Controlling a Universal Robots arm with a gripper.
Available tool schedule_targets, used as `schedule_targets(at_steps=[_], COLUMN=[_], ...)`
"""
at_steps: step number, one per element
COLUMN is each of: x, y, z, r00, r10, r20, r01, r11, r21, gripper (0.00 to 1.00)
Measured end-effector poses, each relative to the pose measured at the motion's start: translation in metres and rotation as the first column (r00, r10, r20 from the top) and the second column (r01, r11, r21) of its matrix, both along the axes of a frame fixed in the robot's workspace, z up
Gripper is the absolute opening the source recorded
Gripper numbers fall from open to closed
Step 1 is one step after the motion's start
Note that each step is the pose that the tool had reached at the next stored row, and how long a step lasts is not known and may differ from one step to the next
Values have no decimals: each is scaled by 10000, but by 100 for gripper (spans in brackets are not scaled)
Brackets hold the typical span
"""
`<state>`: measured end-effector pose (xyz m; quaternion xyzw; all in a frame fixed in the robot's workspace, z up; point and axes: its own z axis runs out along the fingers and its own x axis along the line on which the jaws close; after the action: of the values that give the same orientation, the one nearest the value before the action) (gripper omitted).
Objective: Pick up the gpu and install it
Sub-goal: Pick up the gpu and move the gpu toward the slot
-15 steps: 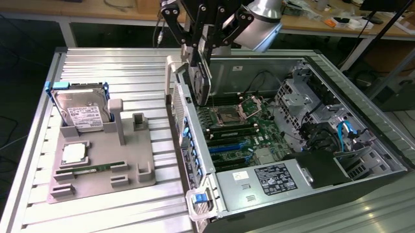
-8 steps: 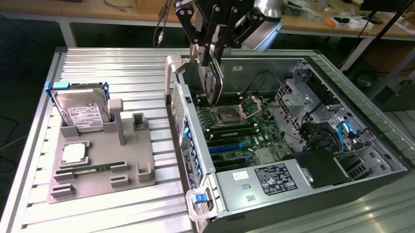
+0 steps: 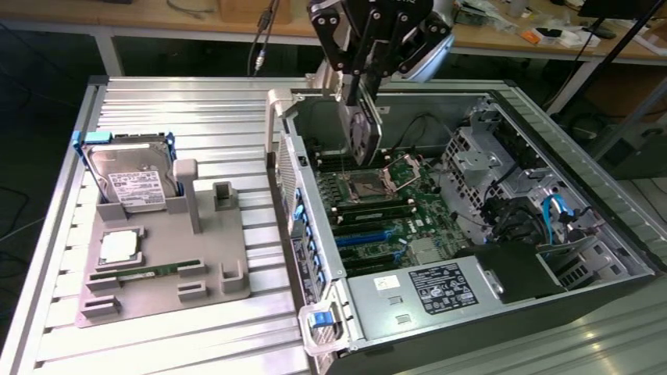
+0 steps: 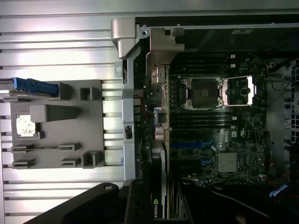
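The gpu [image 3: 358,129] is a thin dark card with a silvery metal bracket. It hangs on edge over the far end of the open computer case [image 3: 615,234], above the motherboard [image 3: 401,211]. My gripper [image 3: 362,82] comes down from above and is shut on the card's upper edge. In the wrist view the gpu [image 4: 159,140] shows edge-on, running from my gripper [image 4: 158,205] to its bracket [image 4: 163,46] at the case wall. The blue expansion slots [image 3: 365,236] lie lower on the board, apart from the card.
A grey fixture plate [image 3: 208,258] on the slatted table holds a silver hard drive in a blue frame [image 3: 130,178], a processor chip [image 3: 122,246] and a green memory stick [image 3: 140,273]. The case holds a power supply [image 3: 438,285], drive cages [image 3: 479,148] and cables.
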<state>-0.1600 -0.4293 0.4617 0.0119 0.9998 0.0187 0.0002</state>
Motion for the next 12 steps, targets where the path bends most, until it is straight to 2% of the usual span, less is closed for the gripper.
schedule_targets(at_steps=[12], x=[324], y=[0], z=[8], r00=[10000], r10=[0], r20=[0], r01=[0], r11=[10000], r21=[1], gripper=[27])
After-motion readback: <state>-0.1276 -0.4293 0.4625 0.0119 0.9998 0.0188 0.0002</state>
